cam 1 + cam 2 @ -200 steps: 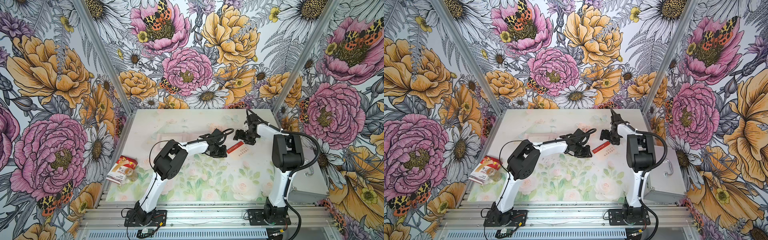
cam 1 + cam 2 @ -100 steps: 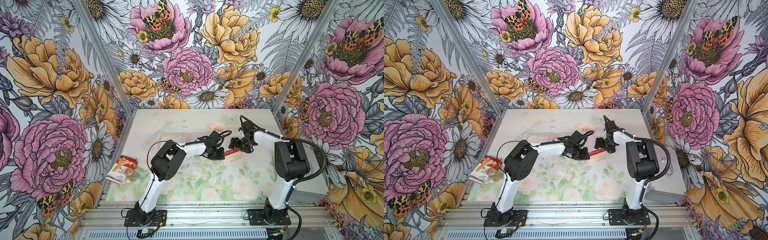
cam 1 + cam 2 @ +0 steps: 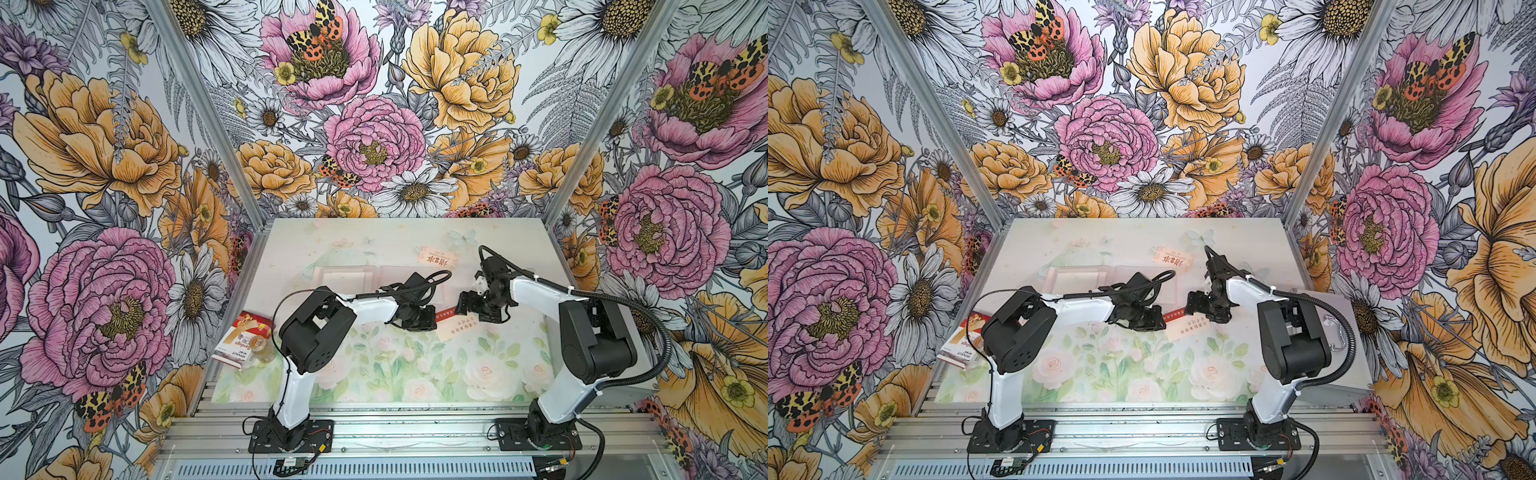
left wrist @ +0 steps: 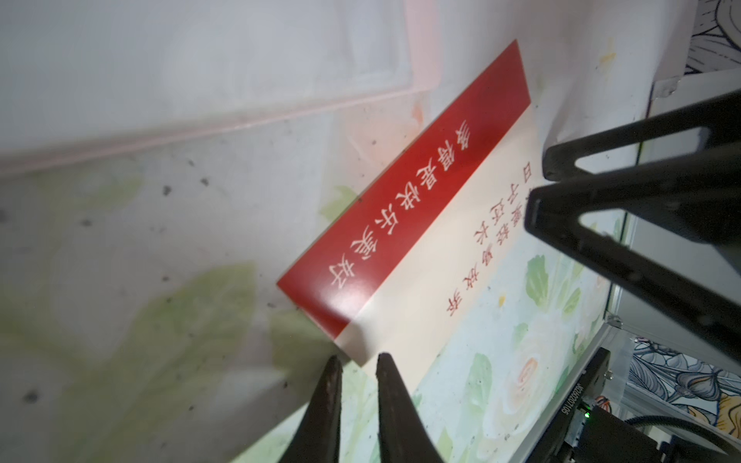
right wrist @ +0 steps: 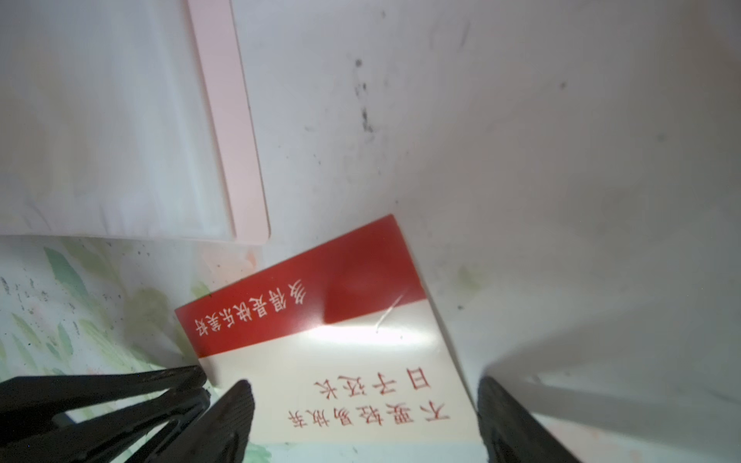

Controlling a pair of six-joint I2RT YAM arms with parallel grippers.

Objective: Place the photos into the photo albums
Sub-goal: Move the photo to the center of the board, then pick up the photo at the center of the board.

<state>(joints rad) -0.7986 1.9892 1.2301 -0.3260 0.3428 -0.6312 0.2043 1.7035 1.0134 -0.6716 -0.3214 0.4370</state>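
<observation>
A red-and-cream photo [image 3: 455, 326] [image 4: 405, 208] [image 5: 320, 320] lies between the grippers, just in front of the photo album's corner. The pale pink album [image 3: 345, 278] [image 3: 1077, 278] lies open, its right page partly under my left arm. My left gripper [image 3: 434, 321] [image 4: 358, 360] is almost shut, with the photo's cream corner nipped between its tips. My right gripper [image 3: 459, 306] [image 5: 365, 405] is open, one finger [image 5: 236, 421] over the cream end and the other beside it. A second cream photo [image 3: 437, 260] lies farther back.
A red-and-white bandage box [image 3: 243, 340] with a small roll [image 3: 259, 345] on it sits at the table's left edge. A silver metal case [image 3: 1350, 361] lies along the right edge behind my right arm.
Both grippers and the photo have moved toward the front of the table. The right gripper has come down and leftward over the photo's cream end.
</observation>
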